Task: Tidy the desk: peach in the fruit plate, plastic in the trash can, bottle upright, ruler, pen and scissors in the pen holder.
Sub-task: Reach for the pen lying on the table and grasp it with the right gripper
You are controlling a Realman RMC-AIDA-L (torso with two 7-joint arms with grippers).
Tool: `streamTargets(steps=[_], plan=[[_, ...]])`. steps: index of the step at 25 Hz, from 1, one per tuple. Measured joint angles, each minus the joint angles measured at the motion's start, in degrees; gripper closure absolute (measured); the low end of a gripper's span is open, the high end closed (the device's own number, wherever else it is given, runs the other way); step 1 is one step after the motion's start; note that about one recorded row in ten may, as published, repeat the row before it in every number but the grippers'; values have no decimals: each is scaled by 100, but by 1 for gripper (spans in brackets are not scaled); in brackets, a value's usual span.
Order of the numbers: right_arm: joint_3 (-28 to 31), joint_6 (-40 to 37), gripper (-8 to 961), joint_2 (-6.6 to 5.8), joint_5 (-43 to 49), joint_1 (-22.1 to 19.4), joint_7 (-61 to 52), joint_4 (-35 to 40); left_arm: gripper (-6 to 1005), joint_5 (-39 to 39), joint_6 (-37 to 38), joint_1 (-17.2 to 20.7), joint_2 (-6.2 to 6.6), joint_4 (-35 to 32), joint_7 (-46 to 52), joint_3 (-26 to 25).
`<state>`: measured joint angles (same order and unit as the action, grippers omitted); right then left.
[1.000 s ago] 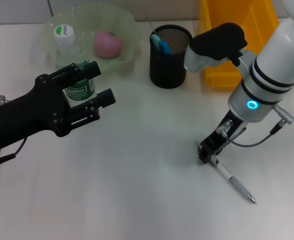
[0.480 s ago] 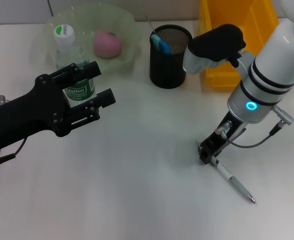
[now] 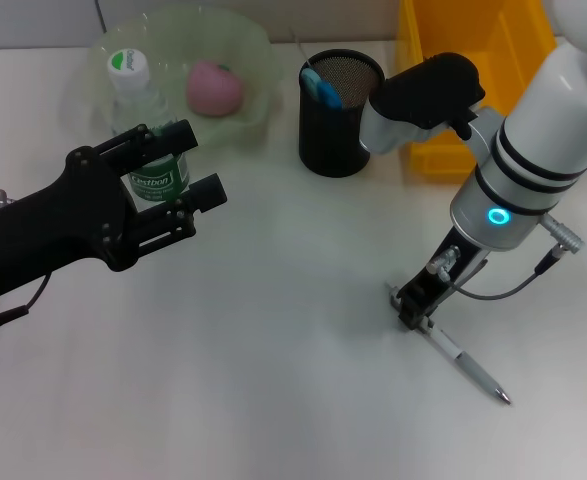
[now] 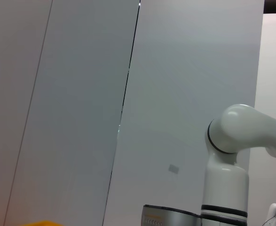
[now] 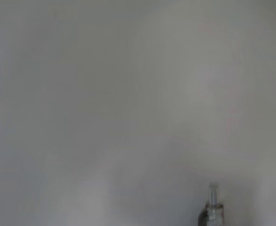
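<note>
A pen lies on the white desk at the front right. My right gripper is down on the pen's upper end and looks shut on it; that pen end shows close up in the right wrist view. The black mesh pen holder stands at the back with a blue item in it. A pink peach rests in the green fruit plate. The bottle stands upright. Just in front of the bottle, my left gripper hovers open and empty.
A yellow bin stands at the back right, beside the pen holder. In the left wrist view, silver and white parts of the right arm show against a grey wall.
My right gripper and arm have shifted slightly left at the pen's end; the pen's tip stays where it was. The left gripper has stayed in place by the bottle.
</note>
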<state>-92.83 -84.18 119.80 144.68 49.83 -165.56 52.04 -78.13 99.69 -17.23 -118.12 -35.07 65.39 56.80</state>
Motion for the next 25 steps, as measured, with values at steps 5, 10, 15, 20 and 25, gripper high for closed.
streamTargets(steps=[5, 10, 15, 20, 25], plan=[[2, 16, 790, 0, -10, -20, 2, 110, 299, 0, 3, 8, 0, 0, 0, -3], [10, 25, 848, 0, -20, -144, 4, 385, 299, 0, -1, 15, 0, 0, 0, -13], [8, 47, 857, -5, -21, -181, 6, 432, 299, 0, 35, 18, 0, 0, 0, -21], [51, -40, 851, -14, -26, -220, 5, 558, 299, 0, 45, 18, 0, 0, 0, -29], [35, -170, 812, -21, -27, -226, -31, 524, 298, 0, 48, 18, 0, 0, 0, -29]])
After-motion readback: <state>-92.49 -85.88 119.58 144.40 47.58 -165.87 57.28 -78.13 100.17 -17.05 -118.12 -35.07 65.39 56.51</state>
